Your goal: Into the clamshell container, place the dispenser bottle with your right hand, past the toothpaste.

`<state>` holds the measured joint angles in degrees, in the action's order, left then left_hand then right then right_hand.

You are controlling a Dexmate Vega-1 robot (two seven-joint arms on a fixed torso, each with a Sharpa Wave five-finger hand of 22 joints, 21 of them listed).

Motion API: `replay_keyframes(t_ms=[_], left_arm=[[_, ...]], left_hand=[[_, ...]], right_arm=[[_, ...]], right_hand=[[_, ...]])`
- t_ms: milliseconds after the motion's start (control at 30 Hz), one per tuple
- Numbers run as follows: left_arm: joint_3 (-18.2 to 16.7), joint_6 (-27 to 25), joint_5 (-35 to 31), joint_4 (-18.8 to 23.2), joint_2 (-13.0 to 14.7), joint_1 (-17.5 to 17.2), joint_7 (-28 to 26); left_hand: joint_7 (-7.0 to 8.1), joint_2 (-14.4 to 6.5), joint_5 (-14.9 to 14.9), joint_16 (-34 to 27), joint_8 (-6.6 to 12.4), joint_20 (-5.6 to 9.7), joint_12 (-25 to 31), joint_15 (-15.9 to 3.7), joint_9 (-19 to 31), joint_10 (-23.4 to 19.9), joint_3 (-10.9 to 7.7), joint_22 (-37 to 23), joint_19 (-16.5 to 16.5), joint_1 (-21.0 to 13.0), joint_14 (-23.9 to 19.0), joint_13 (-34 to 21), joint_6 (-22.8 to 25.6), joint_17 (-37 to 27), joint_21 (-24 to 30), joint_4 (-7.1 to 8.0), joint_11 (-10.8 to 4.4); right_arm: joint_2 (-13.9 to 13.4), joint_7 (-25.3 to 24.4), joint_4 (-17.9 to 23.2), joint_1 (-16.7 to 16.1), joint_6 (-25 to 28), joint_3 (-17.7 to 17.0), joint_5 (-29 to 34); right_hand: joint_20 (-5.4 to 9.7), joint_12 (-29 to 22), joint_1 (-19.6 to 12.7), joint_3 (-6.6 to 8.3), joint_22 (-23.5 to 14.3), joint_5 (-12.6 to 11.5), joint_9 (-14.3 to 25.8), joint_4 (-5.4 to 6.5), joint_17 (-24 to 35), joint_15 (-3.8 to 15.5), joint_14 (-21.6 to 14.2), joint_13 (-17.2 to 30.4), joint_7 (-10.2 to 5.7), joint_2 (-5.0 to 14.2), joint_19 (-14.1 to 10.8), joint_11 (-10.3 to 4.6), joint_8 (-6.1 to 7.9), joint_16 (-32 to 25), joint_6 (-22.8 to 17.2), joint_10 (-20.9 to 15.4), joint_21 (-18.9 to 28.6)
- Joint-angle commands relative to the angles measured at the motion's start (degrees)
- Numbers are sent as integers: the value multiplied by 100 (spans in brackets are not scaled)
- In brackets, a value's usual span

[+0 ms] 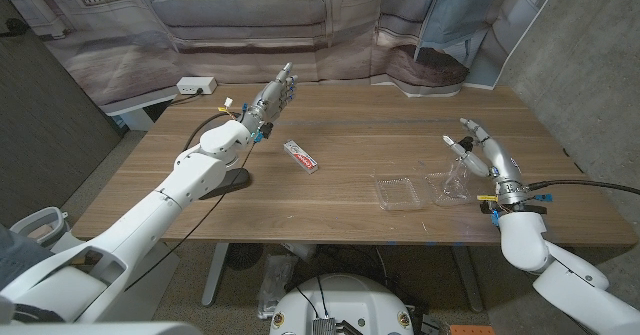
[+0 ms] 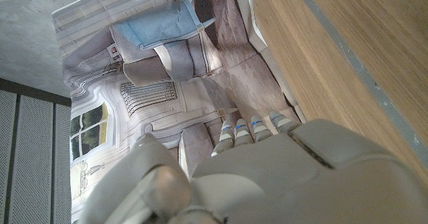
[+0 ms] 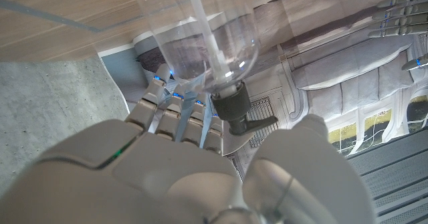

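A clear dispenser bottle (image 1: pixel 455 175) with a black pump stands tilted at the right half of the open clear clamshell container (image 1: pixel 398 191). My right hand (image 1: pixel 495 163) is at its right side, fingers reaching up around it, but does not hold it. In the right wrist view the bottle (image 3: pixel 200 37) and its pump (image 3: pixel 235 107) sit between the fingers and thumb of that hand (image 3: pixel 174 177). The toothpaste (image 1: pixel 302 157), a white and red tube, lies left of the clamshell. My left hand (image 1: pixel 275 95) hangs raised over the far left of the table with straight fingers, holding nothing.
The wooden table (image 1: pixel 350 125) has its front edge just below the clamshell. A white power strip (image 1: pixel 197 85) sits beyond the far left corner. A printed sofa backdrop (image 1: pixel 240 10) hangs behind. In the left wrist view my left hand (image 2: pixel 267 177) points toward that backdrop.
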<state>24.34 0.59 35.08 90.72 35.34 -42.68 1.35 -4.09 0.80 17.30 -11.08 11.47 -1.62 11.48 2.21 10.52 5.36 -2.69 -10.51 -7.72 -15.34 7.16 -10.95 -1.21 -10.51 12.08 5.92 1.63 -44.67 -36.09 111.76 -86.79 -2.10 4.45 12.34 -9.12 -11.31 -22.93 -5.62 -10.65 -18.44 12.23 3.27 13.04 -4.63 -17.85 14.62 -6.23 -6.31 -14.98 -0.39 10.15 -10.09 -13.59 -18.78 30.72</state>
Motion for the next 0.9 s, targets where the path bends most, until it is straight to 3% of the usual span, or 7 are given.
replay_keyframes(t_ms=[33, 900], left_arm=[[-11, 25, -15, 59, 15, -41, -30], [-122, 71, -3, 324, 136, -289, -173]], left_hand=[[-9, -67, 2, 19, -1, -43, 20, 20, 33, 12, 50, -16, -6, -21, 35, 3, 27, -18, -16, 2, -9], [1, -77, 0, 19, 0, -47, 19, 17, 34, 16, 81, -16, -10, -32, 38, 3, 32, -18, -18, -1, -12]], right_arm=[[3, 136, 122, -77, -83, -195, 57], [80, 682, 114, 72, -600, -522, -94]], right_hand=[[-34, -10, 40, -62, -7, -40, 12, 15, 1, -7, 41, 14, 24, -3, -31, -9, 22, -42, 5, 21, -23], [1, -112, 220, -145, -1, -97, -8, 115, -47, 6, -39, -26, 39, 36, 4, -16, 127, -112, -165, -101, -113]])
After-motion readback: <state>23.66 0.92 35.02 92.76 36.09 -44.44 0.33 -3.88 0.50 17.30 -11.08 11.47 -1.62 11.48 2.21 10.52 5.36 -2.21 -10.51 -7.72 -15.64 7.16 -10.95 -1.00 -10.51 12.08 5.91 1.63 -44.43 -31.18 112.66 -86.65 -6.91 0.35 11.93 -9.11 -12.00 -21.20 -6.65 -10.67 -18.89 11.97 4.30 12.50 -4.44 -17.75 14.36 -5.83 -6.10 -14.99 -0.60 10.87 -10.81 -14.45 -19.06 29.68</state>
